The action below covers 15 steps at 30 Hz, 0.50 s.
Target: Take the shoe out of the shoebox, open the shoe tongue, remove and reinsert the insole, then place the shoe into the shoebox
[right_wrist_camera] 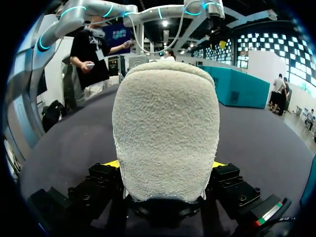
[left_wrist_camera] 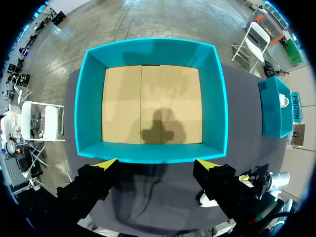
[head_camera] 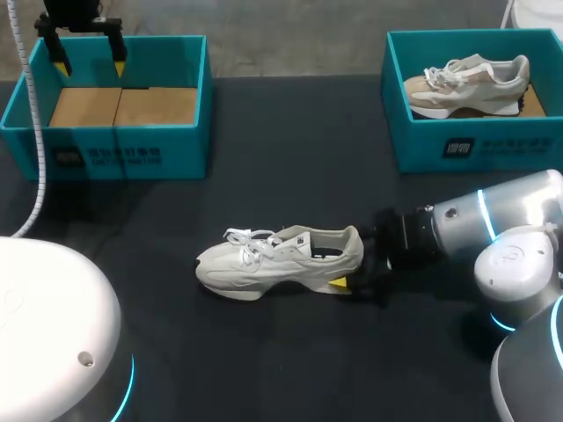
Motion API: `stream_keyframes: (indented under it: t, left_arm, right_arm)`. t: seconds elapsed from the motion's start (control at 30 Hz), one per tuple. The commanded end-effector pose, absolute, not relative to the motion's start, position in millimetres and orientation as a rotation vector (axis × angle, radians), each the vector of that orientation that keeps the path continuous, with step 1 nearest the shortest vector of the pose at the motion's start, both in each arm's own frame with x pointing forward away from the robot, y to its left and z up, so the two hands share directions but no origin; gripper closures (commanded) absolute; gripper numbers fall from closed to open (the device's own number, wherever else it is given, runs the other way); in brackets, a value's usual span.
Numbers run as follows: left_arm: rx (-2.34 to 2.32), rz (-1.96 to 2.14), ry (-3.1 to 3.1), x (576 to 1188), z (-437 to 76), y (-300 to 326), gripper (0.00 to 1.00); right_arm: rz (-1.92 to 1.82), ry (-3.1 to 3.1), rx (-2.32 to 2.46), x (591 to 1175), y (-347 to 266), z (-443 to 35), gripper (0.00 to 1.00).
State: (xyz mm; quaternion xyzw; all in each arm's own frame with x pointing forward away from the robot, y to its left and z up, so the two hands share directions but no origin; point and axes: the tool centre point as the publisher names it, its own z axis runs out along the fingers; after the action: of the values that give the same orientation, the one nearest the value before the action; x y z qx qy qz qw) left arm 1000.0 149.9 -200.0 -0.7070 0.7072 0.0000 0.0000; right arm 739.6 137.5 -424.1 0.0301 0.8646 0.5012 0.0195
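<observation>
Both arms wear smooth, rounded silver-white shells with thin cyan light rings glowing at the joints. The left arm point(head_camera: 44, 321) shows as a broad dome at 8 o'clock of the head view, the right arm point(head_camera: 501, 229) as stacked drums at 4 o'clock. A white ribbed cable point(head_camera: 37, 123) hangs at 10 o'clock. The left tool point(head_camera: 89, 65) and the right tool point(head_camera: 352, 264) are matt black, blocky and dotted with screws, each finger capped by a bright yellow wedge.
</observation>
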Motion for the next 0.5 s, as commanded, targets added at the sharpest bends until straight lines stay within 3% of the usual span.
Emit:
stream_keyframes:
  t: [0.03, 0.5]
  left_arm:
    - [-2.221, 0.000, 2.222, 1000.0, -200.0, 149.9, 0.00]
    - [-2.247, -0.066, 2.240, 971.1, -192.6, 123.1, 0.00]
  right_arm:
    - [1.548, 2.687, 0.094, 736.5, 138.4, -426.1, 1.00]
    - [1.548, 2.687, 0.094, 736.5, 138.4, -426.1, 1.00]
